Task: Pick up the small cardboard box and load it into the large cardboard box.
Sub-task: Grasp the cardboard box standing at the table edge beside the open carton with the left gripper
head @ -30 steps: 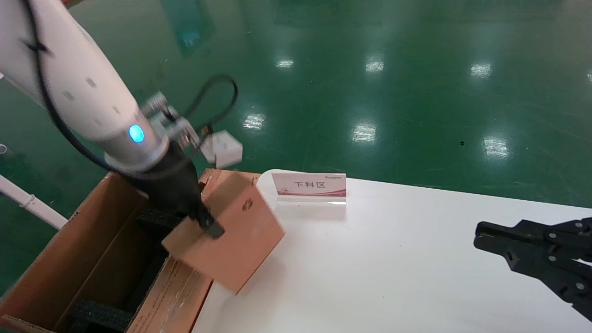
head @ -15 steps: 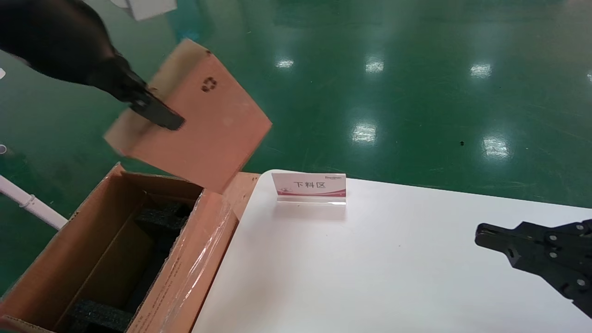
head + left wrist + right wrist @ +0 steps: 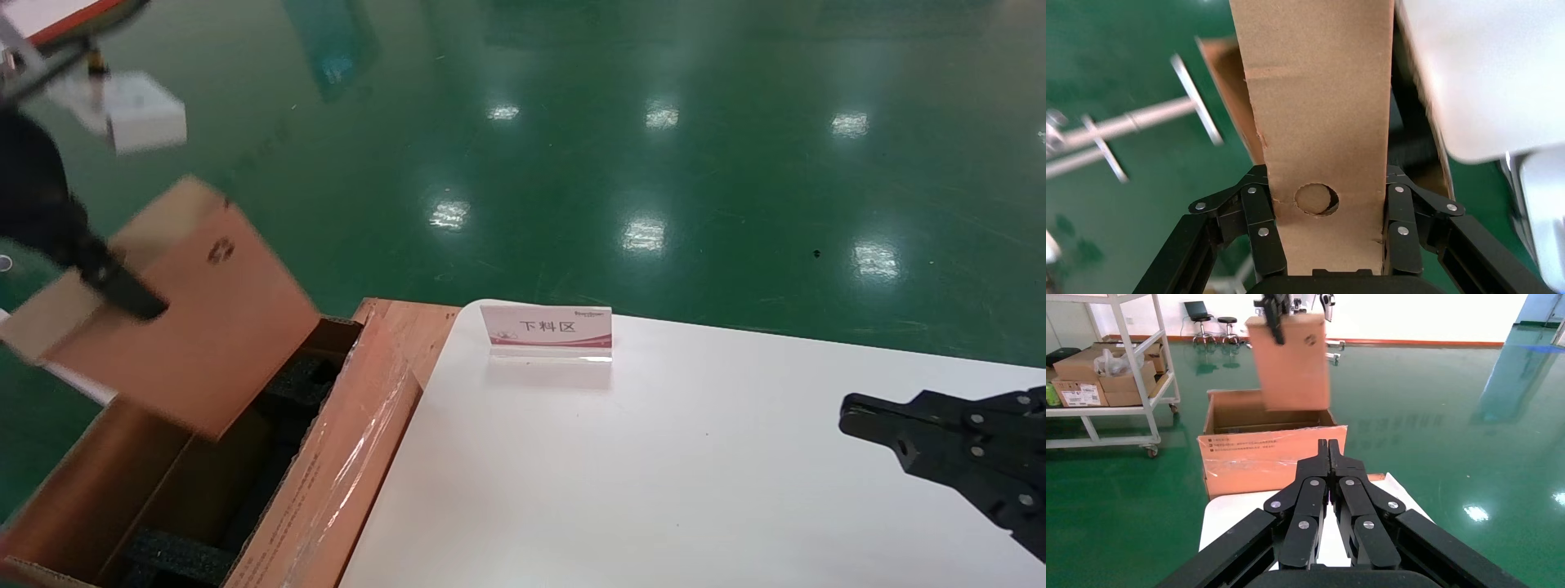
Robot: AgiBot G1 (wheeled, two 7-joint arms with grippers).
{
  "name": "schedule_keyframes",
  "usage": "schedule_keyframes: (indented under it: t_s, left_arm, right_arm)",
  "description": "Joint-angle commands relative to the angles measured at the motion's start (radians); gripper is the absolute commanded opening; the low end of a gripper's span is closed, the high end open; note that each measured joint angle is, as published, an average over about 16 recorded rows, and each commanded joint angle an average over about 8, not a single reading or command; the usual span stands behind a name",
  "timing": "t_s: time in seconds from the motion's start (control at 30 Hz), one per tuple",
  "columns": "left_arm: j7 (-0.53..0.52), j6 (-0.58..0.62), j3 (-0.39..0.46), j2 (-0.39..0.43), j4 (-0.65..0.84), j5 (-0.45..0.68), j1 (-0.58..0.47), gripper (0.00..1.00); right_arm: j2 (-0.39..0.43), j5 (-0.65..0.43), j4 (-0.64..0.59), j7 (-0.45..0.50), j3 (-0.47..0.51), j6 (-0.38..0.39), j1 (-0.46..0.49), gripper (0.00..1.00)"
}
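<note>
The small box (image 3: 176,318) hangs tilted, its long axis sloping down into the open big carton (image 3: 343,457), symbol face toward the table (image 3: 654,474). The left gripper (image 3: 114,282) clamps its upper end. The right gripper (image 3: 1328,447) rests clenched and empty over the table.

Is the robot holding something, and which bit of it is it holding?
Yes. The left gripper pinches the small cardboard box across one narrow edge, a finger on each broad face. The right gripper holds nothing.
</note>
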Motion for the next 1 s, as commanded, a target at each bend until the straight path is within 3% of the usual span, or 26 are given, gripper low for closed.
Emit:
schedule_keyframes:
  t_s: [0.03,0.3,1.0]
  left_arm:
    - [0.005,-0.003,0.057,0.001,0.003,-0.027,0.004,0.00]
    - [-0.017,-0.038,0.161,-0.058,-0.003,-0.049,0.024,0.00]
    - [-0.167,-0.231,0.203,-0.213,-0.085,0.094,0.143,0.00]
  right_arm:
    - [0.000,0.000,0.000,0.000,0.000,0.000,0.000,1.00]
    - [0.000,0.000,0.000,0.000,-0.001,0.000,0.000,1.00]
    - [0.001,0.001,0.000,-0.001,-0.002,0.001,0.000,1.00]
